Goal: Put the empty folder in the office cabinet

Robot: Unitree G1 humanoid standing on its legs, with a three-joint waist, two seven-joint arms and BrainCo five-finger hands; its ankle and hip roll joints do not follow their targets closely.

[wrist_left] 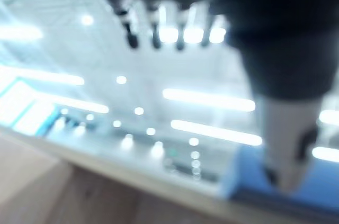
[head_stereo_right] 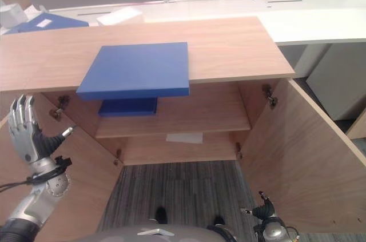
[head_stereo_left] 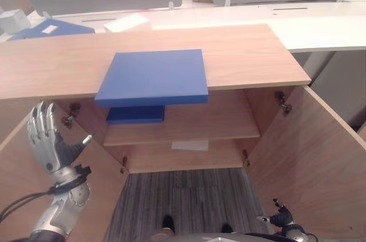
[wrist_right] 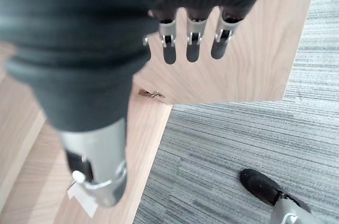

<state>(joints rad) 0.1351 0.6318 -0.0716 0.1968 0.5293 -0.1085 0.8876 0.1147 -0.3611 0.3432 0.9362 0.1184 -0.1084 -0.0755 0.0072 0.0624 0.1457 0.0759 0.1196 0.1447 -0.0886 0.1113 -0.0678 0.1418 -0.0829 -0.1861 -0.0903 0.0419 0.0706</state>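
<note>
The wooden cabinet stood with both doors swung wide. A blue folder lay flat on its top, front edge jutting past the rim, with no hand on it. A second blue folder sat on the shelf below. The left hand was raised by the left door, fingers straight and spread, holding nothing. The right hand hung low by the right door, fingers relaxed and empty.

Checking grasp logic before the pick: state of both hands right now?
Left hand: open, fingers straight and raised beside the left cabinet door, holding nothing.
Right hand: low by the right door, empty and open.
</note>
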